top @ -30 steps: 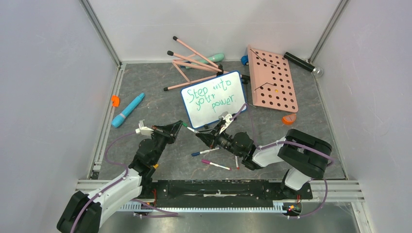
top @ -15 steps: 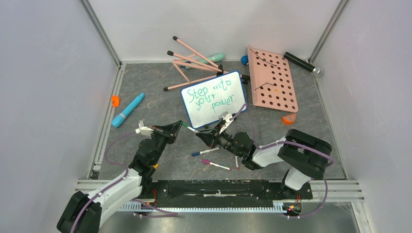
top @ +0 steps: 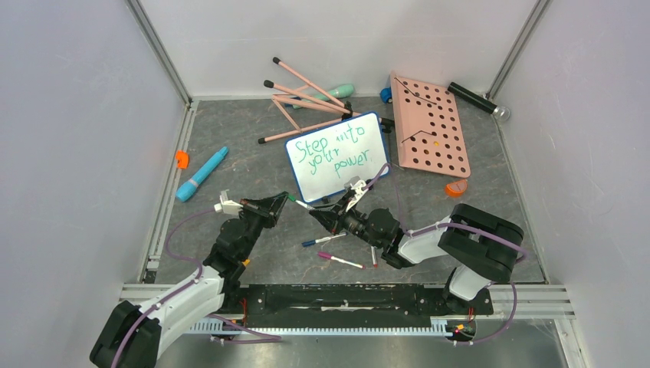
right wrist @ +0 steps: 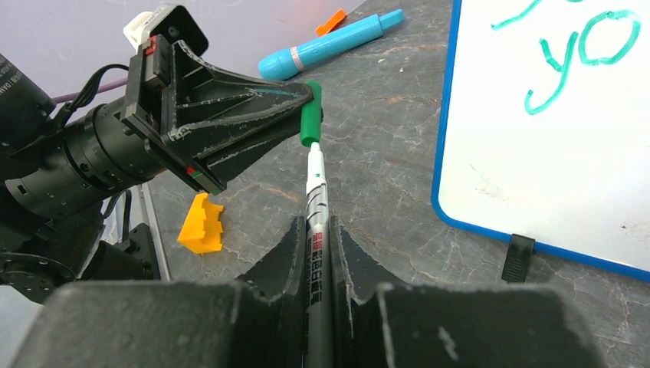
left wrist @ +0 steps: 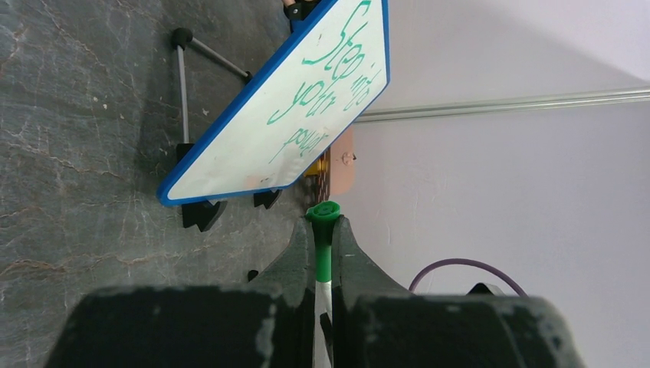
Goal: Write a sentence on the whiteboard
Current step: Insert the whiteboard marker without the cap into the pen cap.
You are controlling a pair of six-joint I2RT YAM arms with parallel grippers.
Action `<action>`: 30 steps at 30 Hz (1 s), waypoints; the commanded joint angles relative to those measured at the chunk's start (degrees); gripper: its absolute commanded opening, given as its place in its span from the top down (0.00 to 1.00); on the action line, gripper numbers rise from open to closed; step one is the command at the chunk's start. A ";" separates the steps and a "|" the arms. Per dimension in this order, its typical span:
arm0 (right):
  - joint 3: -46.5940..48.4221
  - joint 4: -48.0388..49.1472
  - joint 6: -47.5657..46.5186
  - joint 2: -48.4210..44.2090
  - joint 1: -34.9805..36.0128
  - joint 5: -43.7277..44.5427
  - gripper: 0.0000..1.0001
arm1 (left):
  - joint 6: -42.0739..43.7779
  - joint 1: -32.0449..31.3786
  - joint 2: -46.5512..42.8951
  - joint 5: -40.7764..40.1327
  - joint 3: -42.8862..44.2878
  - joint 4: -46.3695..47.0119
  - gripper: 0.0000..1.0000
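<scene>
**Holding still, two hands on one marker**

Nothing has shifted since the earlier frames: both arms, the whiteboard [top: 337, 181] and the clutter lie as they did. The left hand [top: 283, 200] is clamped tight on the green plastic cap [right wrist: 310, 115]. The right hand [top: 317, 215] is closed narrowly on the slim grey-white barrel of the marker [right wrist: 315, 192], which carries small print. Cap and barrel meet in line between the two hands, well above the grey marbled surface [top: 245, 153].

The whiteboard stands tilted on black feet at 1 to 2 o'clock from the hands, near mid-surface. It is glossy white with a rounded blue frame. The sentence [top: 331, 151], in loose green script, reads "Step into your power" over three lines. A pink holed board [top: 431, 126] lies at 3 o'clock of it, and a blue pen [top: 201, 174] at 9 o'clock.

The marker's tip is hidden inside the cap, and how far it is seated cannot be told. The right wrist view crops the writing to "yo".
</scene>
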 commanded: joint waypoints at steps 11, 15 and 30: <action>2.98 1.16 -1.14 0.62 -0.05 0.73 1.00 | 1.24 0.20 1.96 0.73 -2.78 0.55 0.98; 4.34 0.25 -1.93 1.03 -0.03 0.99 1.00 | 0.53 0.21 3.00 2.45 -2.91 2.85 0.98; 9.75 -4.01 -7.74 1.46 -0.04 9.62 1.00 | -18.80 -0.23 4.78 10.87 3.14 -2.75 0.98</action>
